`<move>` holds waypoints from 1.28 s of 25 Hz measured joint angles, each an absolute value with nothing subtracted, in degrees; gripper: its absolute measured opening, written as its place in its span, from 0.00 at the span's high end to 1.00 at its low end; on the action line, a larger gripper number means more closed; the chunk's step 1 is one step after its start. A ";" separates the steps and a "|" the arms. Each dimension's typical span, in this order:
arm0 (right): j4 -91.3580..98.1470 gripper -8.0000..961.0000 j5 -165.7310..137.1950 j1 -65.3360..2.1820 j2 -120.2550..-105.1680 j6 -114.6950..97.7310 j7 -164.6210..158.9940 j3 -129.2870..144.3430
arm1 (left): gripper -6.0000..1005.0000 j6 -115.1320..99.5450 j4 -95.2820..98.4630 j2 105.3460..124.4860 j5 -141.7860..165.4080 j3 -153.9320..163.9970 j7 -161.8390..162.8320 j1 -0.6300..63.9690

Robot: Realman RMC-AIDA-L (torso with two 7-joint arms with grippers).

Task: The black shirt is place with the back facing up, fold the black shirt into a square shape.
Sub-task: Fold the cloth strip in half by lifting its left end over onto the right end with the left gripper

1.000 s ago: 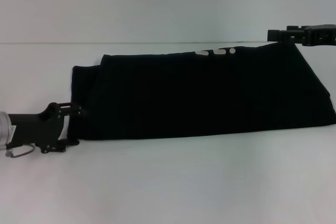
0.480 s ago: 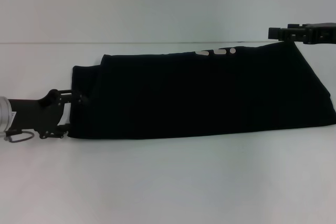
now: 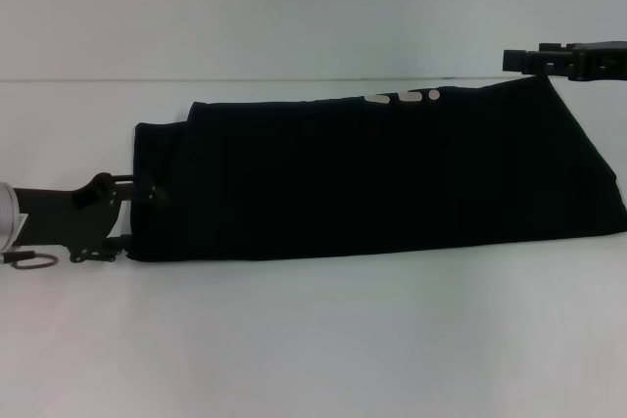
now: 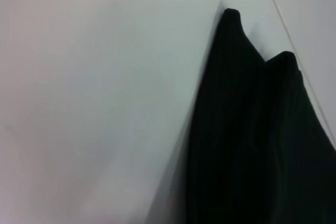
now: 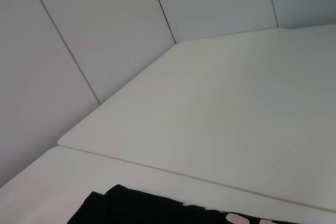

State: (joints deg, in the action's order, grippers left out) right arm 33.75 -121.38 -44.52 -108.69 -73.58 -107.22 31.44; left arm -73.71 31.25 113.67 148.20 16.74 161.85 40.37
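Note:
The black shirt (image 3: 372, 173) lies on the white table (image 3: 313, 340) as a long folded band running left to right, with pale lettering (image 3: 402, 98) showing at its far edge. My left gripper (image 3: 140, 217) is open at the shirt's left end, its fingers beside the near left corner, holding nothing. The left wrist view shows that end of the shirt (image 4: 252, 140) with two pointed folds. My right gripper (image 3: 509, 62) hovers over the shirt's far right corner. The right wrist view shows the shirt's far edge (image 5: 147, 208).
A seam in the table runs behind the shirt, with more white tabletop beyond. The shirt's right end reaches the edge of the head view. A wire ring (image 3: 27, 259) hangs under my left arm.
My left gripper has drawn up and slightly back to the left at the shirt's left end. My right gripper has barely moved. The shirt has not moved.

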 joint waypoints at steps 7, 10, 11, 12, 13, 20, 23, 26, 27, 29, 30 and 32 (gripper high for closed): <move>34.03 0.11 -121.38 -44.56 -108.82 -73.75 -107.31 31.46 | 0.27 -74.23 31.79 113.64 150.04 16.77 160.63 40.17; 34.03 0.11 -121.38 -44.57 -108.85 -73.75 -107.31 31.47 | 0.28 -74.29 32.37 113.64 150.12 16.79 160.07 39.82; 34.03 0.11 -121.38 -44.56 -108.86 -73.76 -107.31 31.47 | 0.28 -74.29 32.56 113.64 150.16 16.78 159.95 39.71; 34.03 0.11 -121.38 -44.56 -108.87 -73.78 -107.31 31.47 | 0.28 -74.34 32.70 113.64 150.36 16.77 159.87 39.62; 34.03 0.11 -121.38 -44.55 -108.87 -73.82 -107.31 31.47 | 0.28 -74.54 32.79 113.64 150.59 16.76 159.85 39.60; 34.01 0.11 -121.38 -44.50 -108.89 -73.92 -107.46 31.34 | 0.29 -76.72 33.05 113.64 152.26 16.70 159.62 39.56; 34.01 0.11 -121.38 -44.48 -108.89 -73.92 -107.49 31.29 | 0.30 -76.76 33.04 113.68 152.88 16.70 159.61 39.36; 34.03 0.11 -121.38 -44.47 -108.89 -73.92 -107.61 31.29 | 0.30 -76.83 32.84 113.79 152.93 16.66 159.61 39.24; 34.04 0.11 -121.38 -44.47 -108.89 -73.92 -107.66 31.29 | 0.30 -76.91 32.82 113.79 152.92 16.65 159.62 39.22; 34.09 0.11 -121.38 -44.47 -108.89 -73.92 -107.80 31.29 | 0.30 -77.15 32.74 113.81 152.85 16.57 159.69 39.19; 34.11 0.11 -121.38 -44.48 -108.87 -73.92 -107.85 31.29 | 0.31 -77.24 32.64 113.82 152.81 16.53 159.76 39.25; 34.14 0.11 -121.38 -44.50 -108.84 -73.92 -107.95 31.29 | 0.31 -77.28 32.53 113.82 152.77 16.55 159.89 39.49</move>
